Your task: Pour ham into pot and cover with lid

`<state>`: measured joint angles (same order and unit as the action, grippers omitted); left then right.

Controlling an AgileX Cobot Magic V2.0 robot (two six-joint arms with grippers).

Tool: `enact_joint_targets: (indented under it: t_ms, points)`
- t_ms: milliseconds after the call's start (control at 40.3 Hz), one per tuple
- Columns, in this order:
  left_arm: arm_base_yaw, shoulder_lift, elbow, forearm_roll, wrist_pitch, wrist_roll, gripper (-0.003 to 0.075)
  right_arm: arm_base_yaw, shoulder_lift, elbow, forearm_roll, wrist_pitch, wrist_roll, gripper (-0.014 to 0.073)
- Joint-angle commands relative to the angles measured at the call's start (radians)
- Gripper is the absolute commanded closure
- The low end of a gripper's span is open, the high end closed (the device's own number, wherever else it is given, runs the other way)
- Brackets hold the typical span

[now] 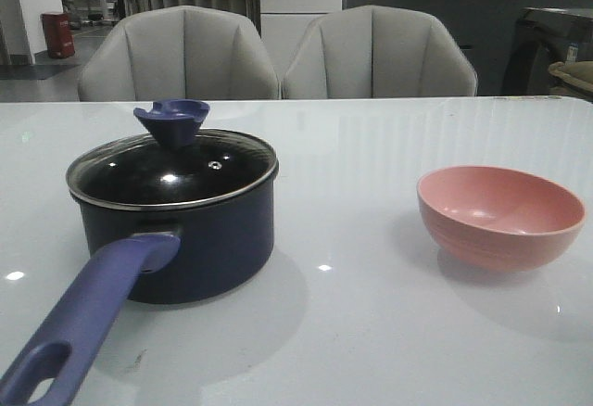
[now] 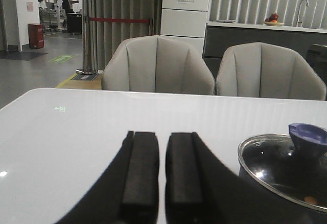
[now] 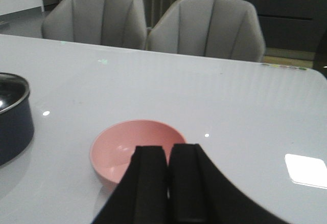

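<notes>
Both grippers, left (image 2: 161,175) & right (image 3: 168,180), are sitting pulled back w/ fingers pressed together, gripping nothing. You're seeing the lid (image 1: 173,169) resting on the pot (image 1: 176,230), likely w/ the ham (image 2: 309,200) already inside. Pink bowl (image 1: 500,216) is looking empty, so job's prob done.

The lid (image 1: 176,170) is clear glass with a shiny metal rim; the pot (image 1: 199,244) looks glossy dark enamel. The pink bowl (image 1: 500,214) is smooth; the white tabletop (image 1: 371,332) gleams.
</notes>
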<state>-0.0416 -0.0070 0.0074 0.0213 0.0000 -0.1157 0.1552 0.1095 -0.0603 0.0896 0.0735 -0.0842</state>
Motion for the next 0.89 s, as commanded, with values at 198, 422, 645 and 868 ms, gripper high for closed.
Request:
enact_joint_targets:
  t_ms: [198, 422, 645, 868]
  points:
    - [0.001, -0.021, 0.031, 0.001, -0.076, -0.01, 0.0577, -0.019, -0.137, 0.097, -0.113, -0.178, 0.136, 0.0442]
    - [0.001, -0.019, 0.031, 0.001, -0.076, -0.01, 0.0577, -0.019, -0.138, 0.097, -0.113, -0.166, 0.136, 0.0442]
    - [0.001, -0.019, 0.031, 0.001, -0.076, -0.01, 0.0577, -0.019, -0.138, 0.097, -0.113, -0.166, 0.136, 0.0442]
    - [0.001, -0.019, 0.031, 0.001, -0.076, -0.01, 0.0577, -0.019, -0.138, 0.097, -0.113, -0.166, 0.136, 0.0442]
